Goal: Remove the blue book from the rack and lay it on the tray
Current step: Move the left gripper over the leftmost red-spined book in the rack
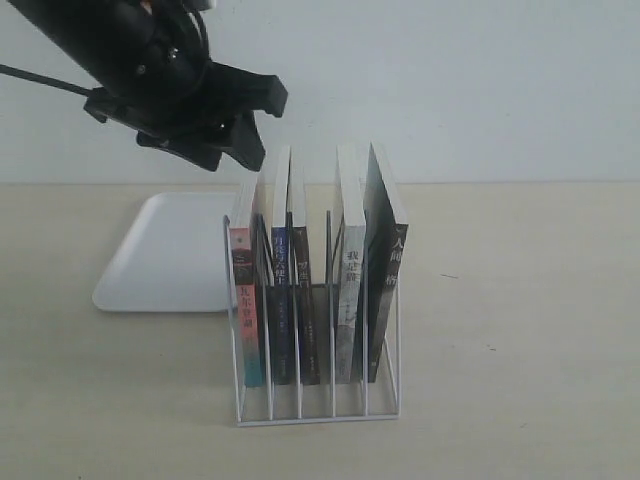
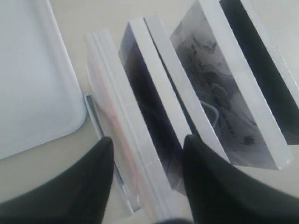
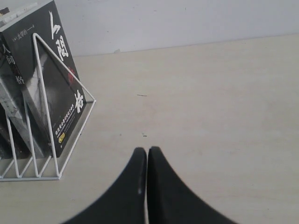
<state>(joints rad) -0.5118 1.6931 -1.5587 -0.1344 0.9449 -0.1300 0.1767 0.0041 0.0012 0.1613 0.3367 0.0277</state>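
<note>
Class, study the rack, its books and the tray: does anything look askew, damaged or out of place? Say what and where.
Nothing stands out. All five books stand in the slots of the rack, a few leaning slightly; the tray lies flat on the table.

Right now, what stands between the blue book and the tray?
The pink-spined book, one slot over toward the tray; the exterior view shows it beside the blue book.

My left claw (image 1: 235, 155) is matte black: a blocky, angular housing that ends in two broad, tapering fingers (image 2: 88, 186). A thin black cable (image 1: 40, 78) runs off behind it. My right claw (image 3: 147, 150) has the same smooth black curved shape, with blunt tips.
</note>
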